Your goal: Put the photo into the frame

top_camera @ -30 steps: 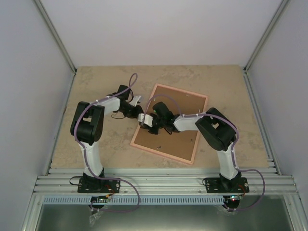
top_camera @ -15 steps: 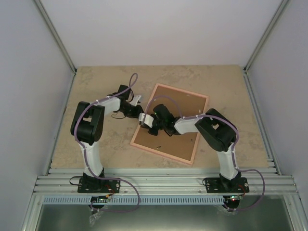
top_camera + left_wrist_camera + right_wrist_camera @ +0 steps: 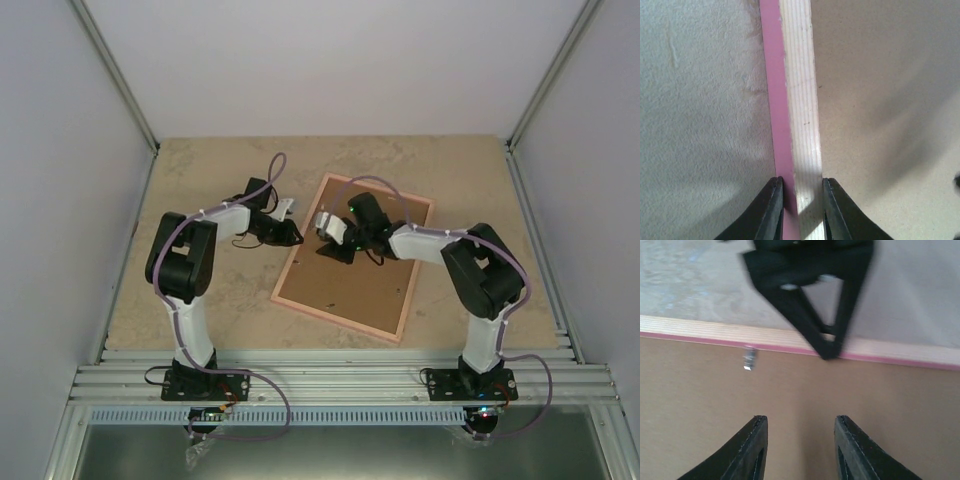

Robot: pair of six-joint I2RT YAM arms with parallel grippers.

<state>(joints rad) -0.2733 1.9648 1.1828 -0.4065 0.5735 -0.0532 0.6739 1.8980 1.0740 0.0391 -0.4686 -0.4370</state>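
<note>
The pink frame point(image 3: 336, 320) lies flat on the table with its brown backing board point(image 3: 352, 290) facing up. My left gripper point(image 3: 297, 238) is shut on the frame's left edge; in the left wrist view its jaws point(image 3: 801, 187) pinch the pink and pale wood rim point(image 3: 790, 100). My right gripper point(image 3: 326, 240) hovers open over the upper part of the backing, with nothing between its fingers point(image 3: 801, 422). Its camera faces the left gripper point(image 3: 826, 346) across the frame's rim point(image 3: 715, 332). The photo is out of view.
A small metal tab point(image 3: 749, 360) sits on the backing board just inside the rim. The beige stone-patterned tabletop point(image 3: 200, 180) is walled on three sides, with aluminium rails point(image 3: 340, 378) along the near edge.
My right gripper has opened and pulled back from the frame's left edge toward the upper middle of the backing. The left arm and the frame have not moved.
</note>
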